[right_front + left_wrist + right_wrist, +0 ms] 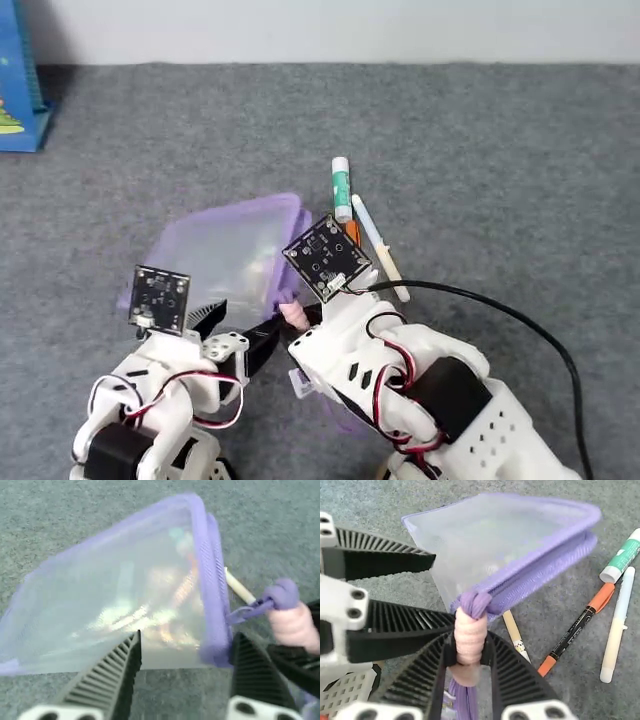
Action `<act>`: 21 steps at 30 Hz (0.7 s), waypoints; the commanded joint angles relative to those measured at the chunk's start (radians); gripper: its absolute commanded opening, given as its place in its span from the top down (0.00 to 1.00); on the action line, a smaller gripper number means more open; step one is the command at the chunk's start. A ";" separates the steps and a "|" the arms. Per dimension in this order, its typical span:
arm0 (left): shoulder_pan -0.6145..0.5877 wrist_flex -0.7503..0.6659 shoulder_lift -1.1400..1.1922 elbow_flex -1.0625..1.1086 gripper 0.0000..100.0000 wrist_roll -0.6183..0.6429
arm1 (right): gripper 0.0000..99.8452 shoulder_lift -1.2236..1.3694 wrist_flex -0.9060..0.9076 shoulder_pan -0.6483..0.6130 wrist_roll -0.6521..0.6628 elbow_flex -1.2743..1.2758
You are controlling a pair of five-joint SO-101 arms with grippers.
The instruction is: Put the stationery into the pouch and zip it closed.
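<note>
A translucent purple pouch (pixel 225 250) lies on the grey mat, its near end raised. My right gripper (pixel 468 645) is shut on the pink zip pull (pixel 467 627), which is tied to the pouch by a purple knot (pixel 475 604). My left gripper (pixel 187 640) is open, and its fingers straddle the pouch's near corner (pixel 210 650). Beside the pouch lie a green-and-white glue stick (pixel 342 188), an orange pen (pixel 577 630), a white pen (pixel 617 625) and a beige pencil (pixel 516 635). Blurred orange and green shapes show through the pouch wall (pixel 182 580); I cannot tell whether they are inside.
A blue box (pixel 15 90) stands at the far left by the white wall. A black cable (pixel 500 312) runs from the right arm across the mat to the right. Open mat stretches to the right and behind the pens.
</note>
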 commanded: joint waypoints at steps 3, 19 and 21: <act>-0.101 -0.029 0.003 -0.004 0.96 -0.029 | 0.99 -0.079 0.025 -0.004 0.014 -0.060; -0.138 -0.029 0.003 0.001 0.99 -0.060 | 0.99 -0.087 0.119 0.176 0.109 -0.063; -0.138 -0.029 0.008 0.001 0.99 -0.064 | 0.99 -0.104 0.147 0.213 0.118 -0.064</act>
